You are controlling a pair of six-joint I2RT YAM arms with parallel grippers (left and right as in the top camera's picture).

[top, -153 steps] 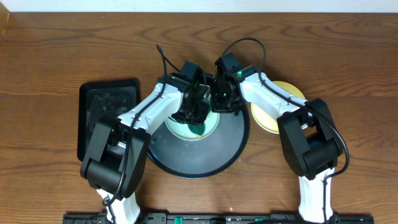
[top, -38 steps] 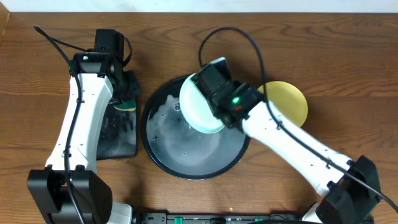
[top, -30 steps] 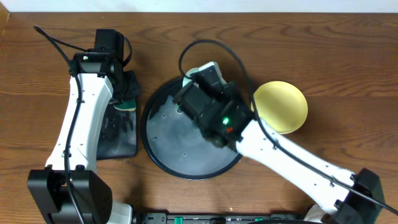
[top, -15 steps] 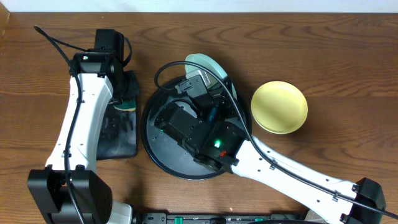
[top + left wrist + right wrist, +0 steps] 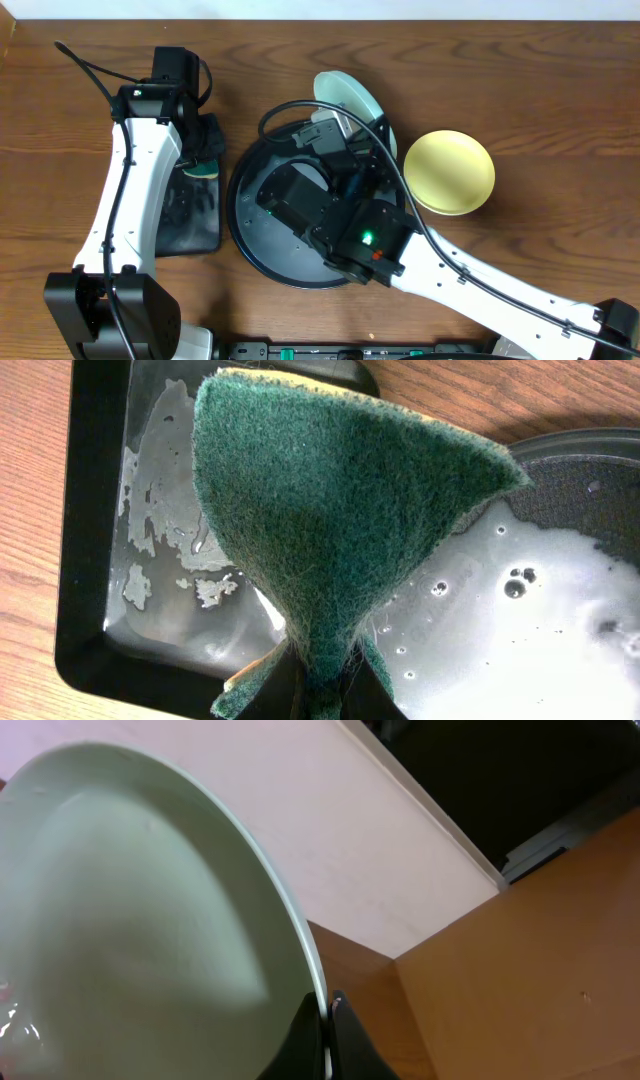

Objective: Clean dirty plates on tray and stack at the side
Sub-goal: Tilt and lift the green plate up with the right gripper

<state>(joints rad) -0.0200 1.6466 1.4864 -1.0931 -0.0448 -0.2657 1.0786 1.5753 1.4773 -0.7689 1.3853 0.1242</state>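
Observation:
A pale mint plate (image 5: 345, 93) hangs tilted over the far edge of the round black tray (image 5: 255, 235). My right gripper (image 5: 338, 118) is shut on its rim. In the right wrist view the rim of that plate (image 5: 150, 920) sits pinched between the jaws of the right gripper (image 5: 325, 1017). A pale yellow plate (image 5: 450, 172) lies on the table to the right of the tray. My left gripper (image 5: 205, 152) is shut on a green sponge (image 5: 330, 510) and holds it over the rectangular tray (image 5: 90, 560). The right arm hides much of the round tray.
The small black rectangular tray (image 5: 180, 215) holds soapy water at the left. The round tray's wet rim (image 5: 600, 445) shows beside it. Bare wooden table lies behind and to the right of the yellow plate. The raised right arm (image 5: 420, 260) crosses the front right.
The right arm has lifted the mint plate off the round tray, tipped it on edge and carried it toward the tray's far rim. The left arm with the sponge has risen and moved from over the round tray to over the rectangular tray.

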